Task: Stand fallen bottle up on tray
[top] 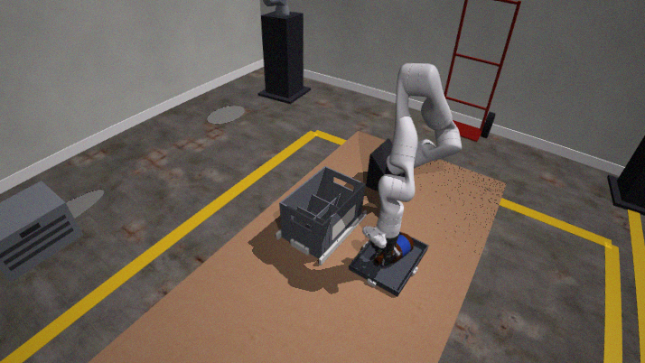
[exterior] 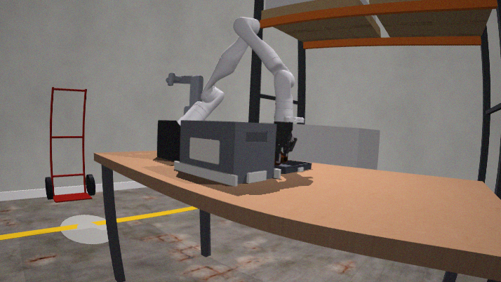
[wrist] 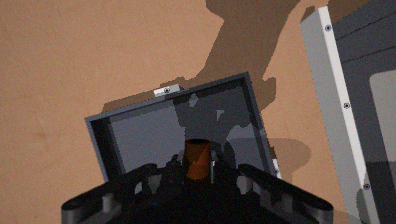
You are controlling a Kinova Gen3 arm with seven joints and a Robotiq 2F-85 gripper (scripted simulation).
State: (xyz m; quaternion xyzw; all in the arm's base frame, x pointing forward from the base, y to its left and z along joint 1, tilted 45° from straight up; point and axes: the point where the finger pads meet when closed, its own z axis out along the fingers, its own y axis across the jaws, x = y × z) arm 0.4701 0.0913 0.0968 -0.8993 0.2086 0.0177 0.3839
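A brown bottle with a blue label (top: 398, 247) lies on its side on the dark tray (top: 389, 264). My gripper (top: 385, 253) reaches straight down over the tray and is shut on the bottle. In the wrist view the brown bottle (wrist: 198, 160) sits between my fingertips, above the tray floor (wrist: 180, 130). From the exterior view the gripper (exterior: 285, 149) stands low over the tray (exterior: 292, 166), and the crate hides most of the bottle.
The grey crate (top: 322, 209) with inner dividers stands just left of the tray, close to my arm; it also shows in the wrist view (wrist: 360, 105). A black box (top: 378, 164) holds the arm's base behind it.
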